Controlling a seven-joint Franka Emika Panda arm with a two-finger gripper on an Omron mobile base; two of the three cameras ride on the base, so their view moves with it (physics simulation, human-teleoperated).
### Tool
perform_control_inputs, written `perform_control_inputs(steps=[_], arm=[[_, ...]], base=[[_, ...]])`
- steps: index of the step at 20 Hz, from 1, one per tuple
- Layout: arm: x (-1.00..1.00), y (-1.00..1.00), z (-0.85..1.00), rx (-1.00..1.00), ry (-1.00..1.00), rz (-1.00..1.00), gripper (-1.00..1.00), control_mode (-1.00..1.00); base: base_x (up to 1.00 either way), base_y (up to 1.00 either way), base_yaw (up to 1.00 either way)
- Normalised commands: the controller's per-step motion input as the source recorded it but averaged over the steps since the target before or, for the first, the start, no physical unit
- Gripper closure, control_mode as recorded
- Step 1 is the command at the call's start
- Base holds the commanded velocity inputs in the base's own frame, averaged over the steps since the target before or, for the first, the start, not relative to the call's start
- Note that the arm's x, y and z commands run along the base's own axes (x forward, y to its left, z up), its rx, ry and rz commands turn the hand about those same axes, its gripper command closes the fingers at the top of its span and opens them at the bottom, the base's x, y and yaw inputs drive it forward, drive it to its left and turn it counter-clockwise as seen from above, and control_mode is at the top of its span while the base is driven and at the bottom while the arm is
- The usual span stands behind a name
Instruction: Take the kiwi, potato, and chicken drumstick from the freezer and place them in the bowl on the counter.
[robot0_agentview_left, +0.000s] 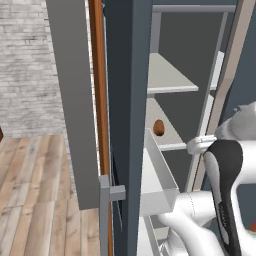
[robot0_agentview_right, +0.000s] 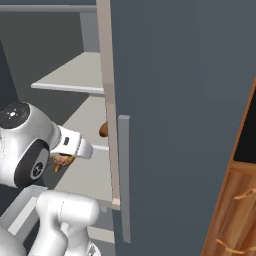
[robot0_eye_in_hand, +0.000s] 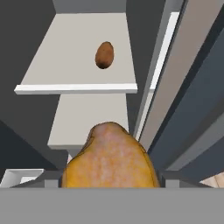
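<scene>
Tool (robot0_eye_in_hand: 109, 186) is holding the drumstick (robot0_eye_in_hand: 109, 159) between its fingers, closed partway around the golden meat, inside the open freezer (robot0_agentview_left: 127, 100). In the hand view the drumstick is filling the lower middle, with its pale rounded end pointing toward the shelves. In the right base view it is showing as a small tan piece (robot0_agentview_right: 62, 161) just below the white wrist. The potato (robot0_eye_in_hand: 104, 55) is lying alone on the pale shelf (robot0_eye_in_hand: 65, 65) beyond, well apart from the drumstick; it is also showing in the left base view (robot0_agentview_left: 159, 128), above a pulled-out drawer (robot0_agentview_left: 160, 180).
</scene>
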Motion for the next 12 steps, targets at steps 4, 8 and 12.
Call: perform_control_inputs(steps=[4,8,12], arm=[[-0.72,0.01,0.38,0.0,0.02,-0.03,1.0,-1.0],[-0.39,0.17,0.56,0.0,0.02,-0.03,1.0,-1.0],[-0.2,0.02,0.43,0.0,0.02,0.0,1.0,-1.0]], base=[[0.0,0.0,0.0],[0.0,0.0,0.0],[0.0,0.0,0.0]])
